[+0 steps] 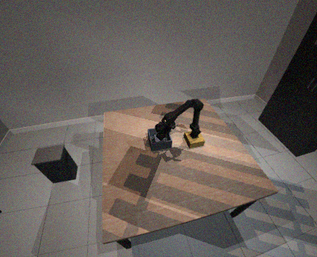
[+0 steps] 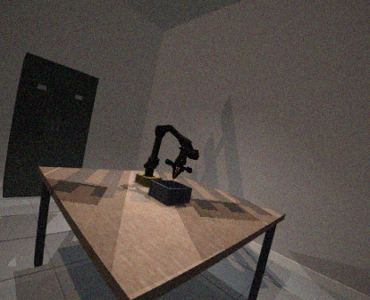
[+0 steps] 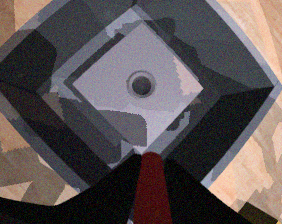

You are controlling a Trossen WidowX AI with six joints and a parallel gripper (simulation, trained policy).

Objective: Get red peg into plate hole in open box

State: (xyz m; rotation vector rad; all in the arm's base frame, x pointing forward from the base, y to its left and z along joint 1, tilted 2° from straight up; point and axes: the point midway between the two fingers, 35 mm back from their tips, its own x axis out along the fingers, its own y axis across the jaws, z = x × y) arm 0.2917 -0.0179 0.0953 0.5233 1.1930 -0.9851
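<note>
Leftmost on the table (image 1: pixel 140 206) (image 2: pixel 155 241), in the top view, sits the open box (image 1: pixel 161 145) (image 2: pixel 163 193) (image 3: pixel 242 120). The wrist view looks down into it: the plate (image 3: pixel 104 82) lies at the bottom, its hole (image 3: pixel 141 86) near the middle and unfilled. The walls leave limited room around the plate, so the descent should be slow, with the fingers kept off the rim.

Over the box, the gripper (image 1: pixel 160 136) (image 2: pixel 175 176) (image 3: pixel 152 164) is clamped on the red peg (image 2: pixel 177 171) (image 3: pixel 152 192), whose tip pokes out between the fingers. The peg is above the box, outside the hole, and the exterior view shows the hand leaning. It seems best to bring the hand upright first, centre the tip over the hole, then lower straight down. If the tip lands on the plate beside the hole, a small lift and sideways correction should serve better than pressing, which could twist the peg in the grip. Release should wait until it is fully seated.

Rightmost is the arm's yellow base (image 1: pixel 200 144) (image 2: pixel 140 179), beside the box and apart from it.
</note>
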